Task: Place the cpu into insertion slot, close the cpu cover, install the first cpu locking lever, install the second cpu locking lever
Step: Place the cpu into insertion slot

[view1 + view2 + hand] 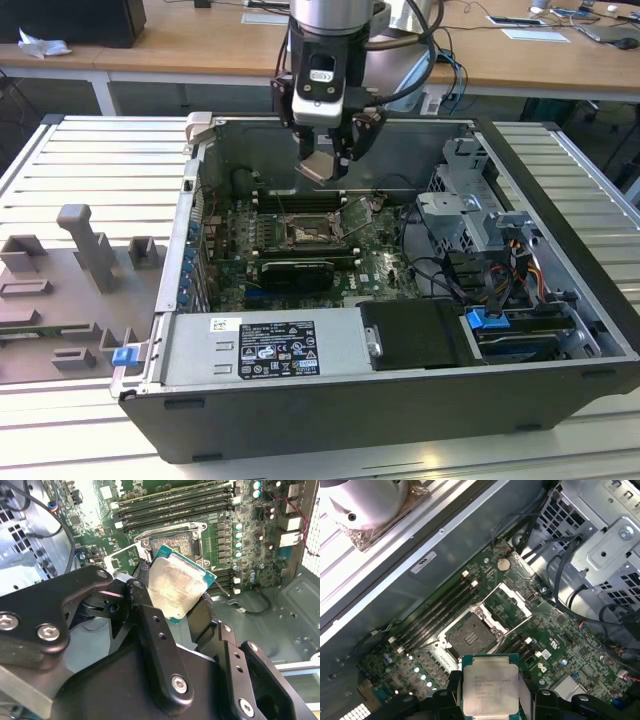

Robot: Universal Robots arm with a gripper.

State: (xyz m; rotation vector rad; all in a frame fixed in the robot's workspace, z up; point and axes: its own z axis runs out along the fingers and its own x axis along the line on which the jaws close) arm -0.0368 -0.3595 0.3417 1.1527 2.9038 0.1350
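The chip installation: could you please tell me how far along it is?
Nothing is seated yet. The gripper holds the chip above the board. The socket is empty and the cover stands open, so seating, closing and both levers remain.

The exterior view is lit brightly and evenly; soft shadow is held inside the computer case (pixel 330 420) beneath the cpu (pixel 318 168). In the second wrist view the circuit board (pixel 95 500) beyond the cpu is washed out by glare, and the hand (pixel 175 597) around the cpu is sharp. In the first wrist view a metal part (pixel 365 500) well apart from the cpu is blown white.
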